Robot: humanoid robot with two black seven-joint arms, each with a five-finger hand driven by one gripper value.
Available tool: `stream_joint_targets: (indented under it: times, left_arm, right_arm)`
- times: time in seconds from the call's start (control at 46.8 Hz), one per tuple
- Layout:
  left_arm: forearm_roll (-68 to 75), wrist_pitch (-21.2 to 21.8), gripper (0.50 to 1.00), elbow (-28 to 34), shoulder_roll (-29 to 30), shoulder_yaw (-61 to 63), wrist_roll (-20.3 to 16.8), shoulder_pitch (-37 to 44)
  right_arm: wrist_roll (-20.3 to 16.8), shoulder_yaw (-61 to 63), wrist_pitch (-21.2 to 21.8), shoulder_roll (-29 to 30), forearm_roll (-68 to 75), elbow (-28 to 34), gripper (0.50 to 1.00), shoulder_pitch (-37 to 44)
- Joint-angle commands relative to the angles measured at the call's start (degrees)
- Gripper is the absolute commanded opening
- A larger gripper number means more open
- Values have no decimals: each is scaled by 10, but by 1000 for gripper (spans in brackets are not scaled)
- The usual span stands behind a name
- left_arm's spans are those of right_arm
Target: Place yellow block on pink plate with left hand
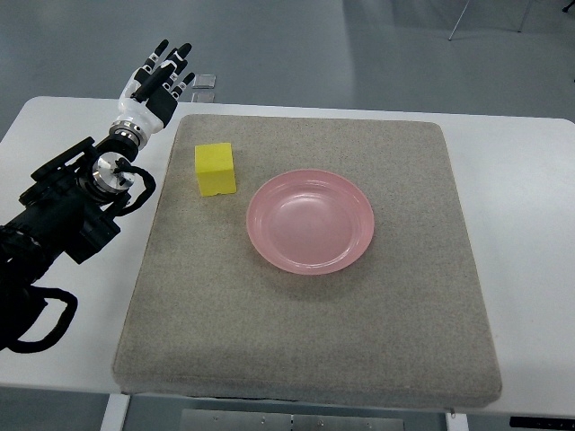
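Note:
A yellow block [216,169] rests on the grey mat, left of centre. The pink plate [311,221] lies on the mat to the block's right, with nothing on it and a small gap between the two. My left hand [162,81] is up at the far left, beyond the mat's corner and above-left of the block, its fingers stretched out and holding nothing. Its black arm runs down toward the picture's lower left edge.
The grey mat [359,341] covers most of the white table [530,180]. A small flat object [204,83] sits on the table's far edge just right of my left hand. The floor lies beyond the table.

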Motion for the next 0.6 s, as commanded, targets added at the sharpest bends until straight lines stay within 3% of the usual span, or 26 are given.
stream_joint_targets:
  times: [0.0,0.577]
  left_arm:
    - [2,0,990,0,-1,0,0,0]
    - [-4,12,990,-1,0,-42,-4,1]
  right_arm:
    - [0,0,0,0,0,0,924,-1]
    - [0,0,0,0,-1,0,924,0]
